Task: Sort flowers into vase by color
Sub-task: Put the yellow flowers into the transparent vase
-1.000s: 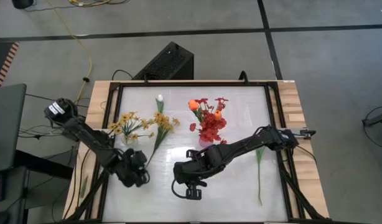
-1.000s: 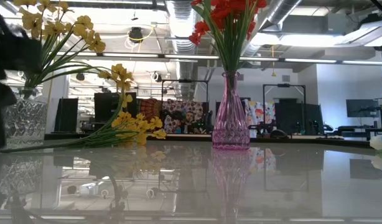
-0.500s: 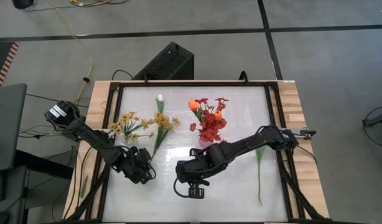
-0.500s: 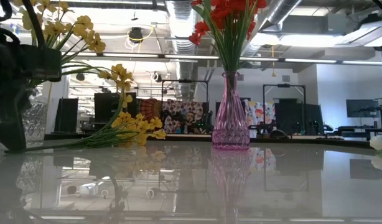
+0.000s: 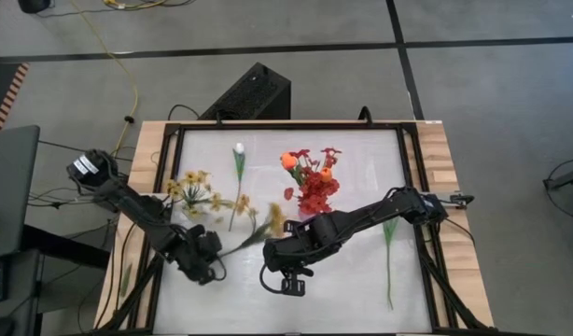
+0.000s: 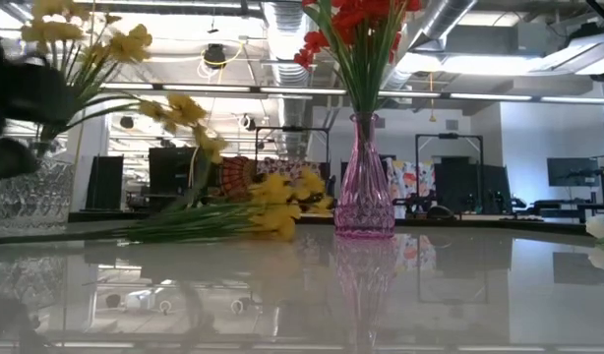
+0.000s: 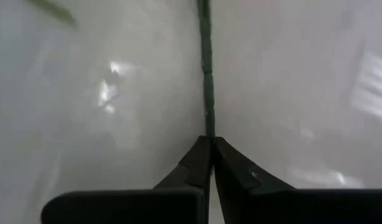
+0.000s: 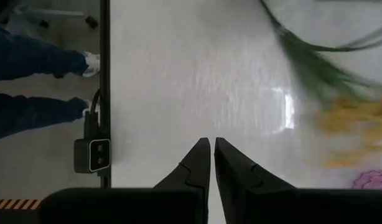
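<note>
A yellow blossom spray [image 5: 258,229] lies slanting on the white table between my two grippers; its blossoms [image 6: 277,206] are low beside the pink vase [image 6: 364,187], which holds red flowers [image 5: 314,187]. My left gripper [image 5: 204,261], near the front left, is shut on the spray's stem. A clear glass vase [image 6: 36,192] with yellow flowers [image 5: 188,187] stands at the left. A white tulip [image 5: 238,149] lies behind it, stem on the table. My right gripper [image 5: 286,280] hangs shut and holds nothing, over the table's front middle. My left gripper pinches the yellow spray's green stem [image 7: 208,124] near its bare end, between the tips of its two fingers [image 7: 194,158]. The fingers slant steeply down from above. The stem runs straight away from them, over the table, toward the blossoms.
Another green stem [image 5: 389,252] lies along the table's right side. A black frame [image 5: 165,140] edges the table. A person's legs [image 8: 29,62] show beyond the table edge in the right wrist view. Free tabletop lies along the front.
My left gripper has shut on the yellow spray's stem and dipped slightly, its wrist rolling. The spray has swung about: its blossom end has gone toward the table's right and near side, up to the pink vase, while the stem end stayed by my gripper.
</note>
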Motion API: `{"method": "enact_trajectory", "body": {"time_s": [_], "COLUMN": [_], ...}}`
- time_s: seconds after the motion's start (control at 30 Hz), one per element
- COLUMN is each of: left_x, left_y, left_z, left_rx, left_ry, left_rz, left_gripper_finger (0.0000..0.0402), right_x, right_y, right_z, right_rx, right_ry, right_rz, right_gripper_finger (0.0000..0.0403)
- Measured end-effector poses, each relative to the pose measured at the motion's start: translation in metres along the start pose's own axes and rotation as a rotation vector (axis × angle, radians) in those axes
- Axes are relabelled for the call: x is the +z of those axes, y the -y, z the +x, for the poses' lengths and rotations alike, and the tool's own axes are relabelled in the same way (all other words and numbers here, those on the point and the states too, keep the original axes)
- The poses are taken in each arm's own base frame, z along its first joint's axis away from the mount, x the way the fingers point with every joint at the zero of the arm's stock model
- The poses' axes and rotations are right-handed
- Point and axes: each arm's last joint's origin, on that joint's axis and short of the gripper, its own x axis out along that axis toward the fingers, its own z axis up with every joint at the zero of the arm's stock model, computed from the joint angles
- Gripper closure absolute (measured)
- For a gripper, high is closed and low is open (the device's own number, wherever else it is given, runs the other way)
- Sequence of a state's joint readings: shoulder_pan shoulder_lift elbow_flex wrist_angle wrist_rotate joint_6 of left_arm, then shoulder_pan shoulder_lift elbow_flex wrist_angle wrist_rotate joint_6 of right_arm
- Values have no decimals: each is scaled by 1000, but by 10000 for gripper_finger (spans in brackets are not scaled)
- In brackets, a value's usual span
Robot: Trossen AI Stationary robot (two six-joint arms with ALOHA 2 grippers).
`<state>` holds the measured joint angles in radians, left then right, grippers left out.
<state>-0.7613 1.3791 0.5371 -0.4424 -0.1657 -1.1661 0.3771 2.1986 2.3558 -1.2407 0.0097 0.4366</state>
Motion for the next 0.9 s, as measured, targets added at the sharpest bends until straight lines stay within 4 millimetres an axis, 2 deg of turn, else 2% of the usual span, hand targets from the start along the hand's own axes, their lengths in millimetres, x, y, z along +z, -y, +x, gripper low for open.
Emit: {"method": "enact_trajectory", "body": {"time_s": [0.2, 0.33, 0.43, 0.57, 0.73, 0.9], "left_x": [-15, -18, -23, -27, -27, -25], "left_y": [1, 0, -3, -5, -2, -2], "left_z": [-24, -38, -43, -43, -44, -43], "left_rx": [-122, -189, -195, -175, -214, -178], "left_ry": [-102, -85, -123, -151, -138, -63], "left_rz": [69, 204, 288, 307, 414, 413], "left_gripper_finger": [401, 401, 401, 396, 358, 297], "right_x": [2, 4, 5, 7, 8, 11], "right_y": [0, 1, 2, 1, 1, 1], "right_z": [0, 0, 0, 0, 0, 0], "right_rx": [6, 9, 14, 20, 2, -4], "right_ry": [14, 27, 39, 52, 79, 105], "right_rz": [1, 5, 6, 5, 5, -6], "right_gripper_finger": [351, 351, 351, 351, 351, 351]}}
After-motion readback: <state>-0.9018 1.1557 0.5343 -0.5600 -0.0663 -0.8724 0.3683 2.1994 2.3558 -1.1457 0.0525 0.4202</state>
